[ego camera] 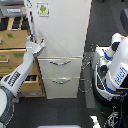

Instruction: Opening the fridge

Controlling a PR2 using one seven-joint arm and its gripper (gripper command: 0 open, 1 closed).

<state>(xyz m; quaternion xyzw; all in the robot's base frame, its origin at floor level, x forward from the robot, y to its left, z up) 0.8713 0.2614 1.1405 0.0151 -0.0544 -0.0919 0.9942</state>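
The tall white fridge (65, 30) fills the middle of the exterior view. Its large upper door carries a green-logo sticker (43, 8), and a long handle (32, 22) runs down the door's left edge. Below are two drawers with silver handles, the upper (60, 63) and the lower (60, 81). My arm reaches in from the lower left, and my gripper (38, 45) is at the lower end of the long handle, its fingers against or around it. The picture is too coarse to show whether the fingers are closed on the handle. The upper door looks shut or nearly so.
A wooden drawer cabinet (15, 55) stands right beside the fridge on the exterior view's left, close under my arm. A white and blue mobile robot (114, 65) with loose cables stands on the dark floor at the right of the fridge.
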